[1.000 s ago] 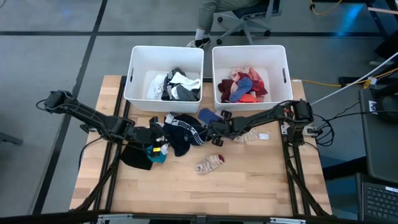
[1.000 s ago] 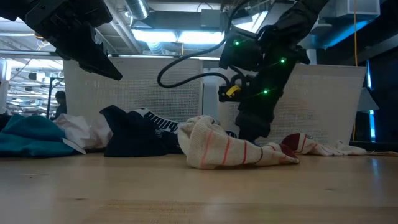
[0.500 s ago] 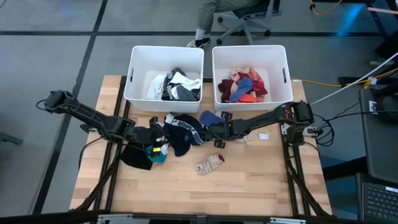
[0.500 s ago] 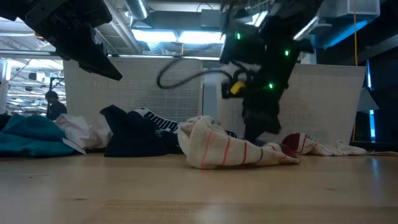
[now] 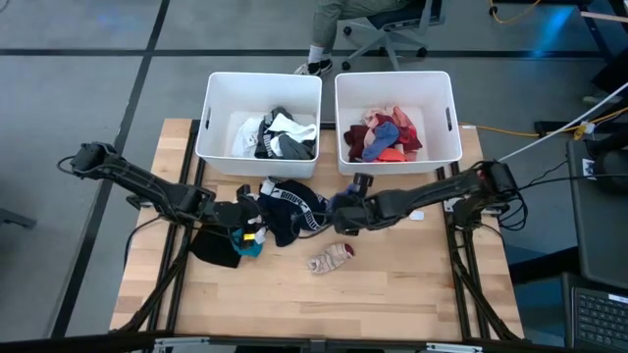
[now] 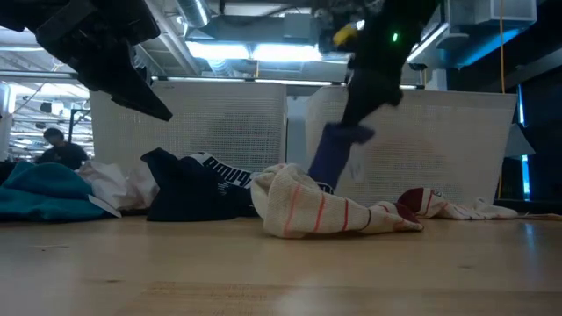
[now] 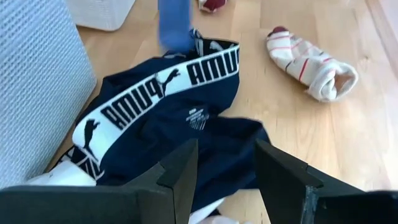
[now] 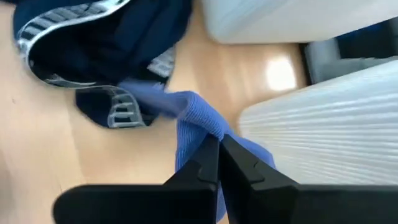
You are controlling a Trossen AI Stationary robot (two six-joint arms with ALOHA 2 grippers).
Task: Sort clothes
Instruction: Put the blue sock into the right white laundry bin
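Note:
My right gripper (image 5: pixel 345 218) is raised over the table's middle and shut on a blue garment (image 6: pixel 338 151), which also shows in the right wrist view (image 8: pixel 193 112) and the left wrist view (image 7: pixel 175 23). A navy garment with a white lettered band (image 5: pixel 289 206) lies on the table beside it. My left gripper (image 7: pixel 227 168) hovers open and empty just above that navy garment (image 7: pixel 168 106). A cream sock with red stripes (image 5: pixel 331 258) lies nearer the front. Teal (image 5: pixel 251 245) and black (image 5: pixel 211 245) cloths lie under my left arm. My right gripper pinches a bunched upper part of the blue garment (image 8: pixel 205 127) between its two fingers, which come from above and slant down. The garment hangs slack below the fingers (image 6: pixel 351 114). Its lower end is hidden behind the striped sock (image 6: pixel 325 211) in the low view.
Two white bins stand at the far edge: the left bin (image 5: pixel 211 118) holds white, grey and black clothes, the right bin (image 5: pixel 446 118) holds red, pink and blue ones. A pale sock (image 5: pixel 400 214) lies under my right arm. Bare wood shows along the near edge.
My right gripper has risen from the table with the blue garment and drawn slightly toward the near edge. The garment, which lay bunched on the table, now hangs stretched out below the fingers.

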